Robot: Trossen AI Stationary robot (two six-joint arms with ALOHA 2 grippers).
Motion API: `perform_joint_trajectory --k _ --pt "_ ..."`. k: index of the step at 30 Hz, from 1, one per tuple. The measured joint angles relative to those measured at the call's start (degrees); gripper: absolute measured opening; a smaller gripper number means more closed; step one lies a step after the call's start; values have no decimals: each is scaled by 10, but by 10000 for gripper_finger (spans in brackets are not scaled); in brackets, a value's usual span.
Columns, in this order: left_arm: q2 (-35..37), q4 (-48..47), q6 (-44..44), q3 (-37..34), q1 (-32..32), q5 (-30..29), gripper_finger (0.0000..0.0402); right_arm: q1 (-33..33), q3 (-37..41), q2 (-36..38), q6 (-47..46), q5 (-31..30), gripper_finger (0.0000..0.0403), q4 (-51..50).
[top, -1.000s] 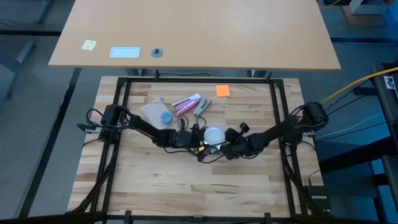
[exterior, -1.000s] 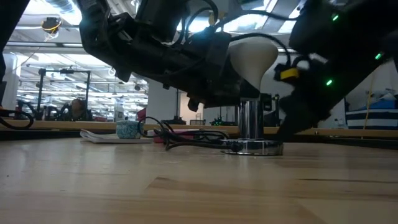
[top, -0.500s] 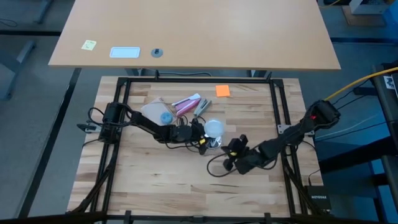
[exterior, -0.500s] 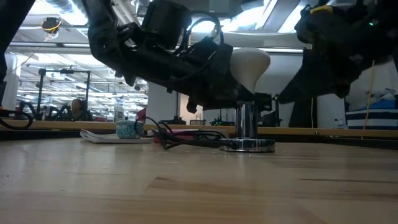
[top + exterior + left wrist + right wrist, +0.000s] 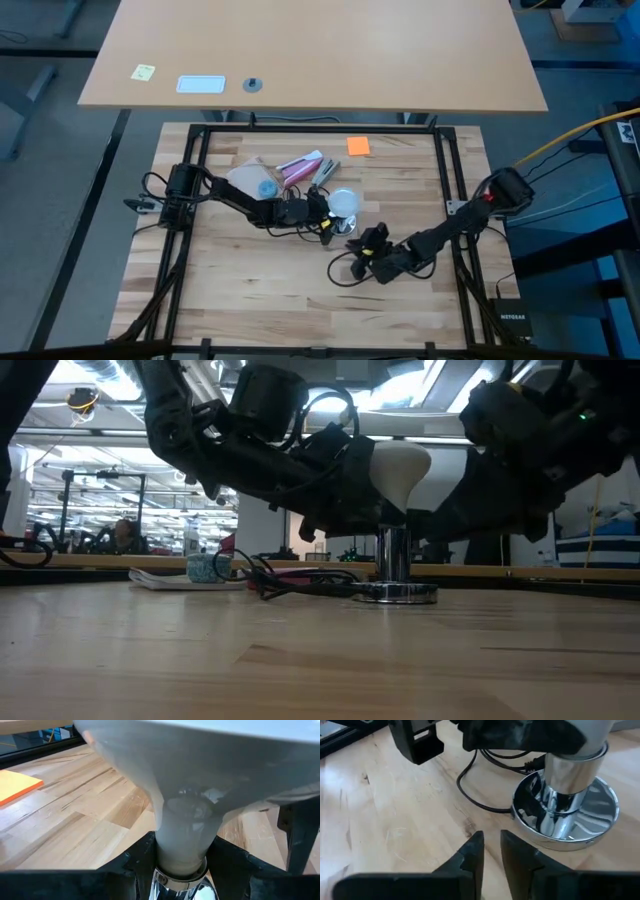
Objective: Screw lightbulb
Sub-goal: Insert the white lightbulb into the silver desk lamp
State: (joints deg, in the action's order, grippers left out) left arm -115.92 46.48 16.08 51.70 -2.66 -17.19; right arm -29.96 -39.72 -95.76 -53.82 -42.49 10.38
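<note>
The frosted-white round lightbulb (image 5: pixel 402 462) stands upright with its narrow neck down in the polished silvery socket on a round chrome base (image 5: pixel 565 815), which rests on the pale wooden counter (image 5: pixel 250 290). It sits that way because the screw end has to stay in line with the socket while it is turned. The left hand (image 5: pixel 322 210) is at the bulb, its dark fingers (image 5: pixel 140 856) pressed against the neck on both sides just above the socket's rim, closed on the lightbulb; in my judgement it grips low so the globe cannot wobble. From that hand the globe swells directly ahead and above the fingers.

The right hand (image 5: pixel 491 851) hangs apart from the bulb, low over the counter, pointing at the chrome base just ahead of its fingertips. Its two dark fingers show a narrow gap with nothing between them, so it is slightly open and empty. The bulb rises beyond and above it, near but not touching. A thin black cord (image 5: pixel 470 790) curls across the wood beside the base, between the two hands.
</note>
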Motion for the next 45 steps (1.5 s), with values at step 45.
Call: perform_joint_trajectory --k 45 --pt "2 -17 -6 0 -25 4 150 112 2 -78 -11 -54 49 -139"
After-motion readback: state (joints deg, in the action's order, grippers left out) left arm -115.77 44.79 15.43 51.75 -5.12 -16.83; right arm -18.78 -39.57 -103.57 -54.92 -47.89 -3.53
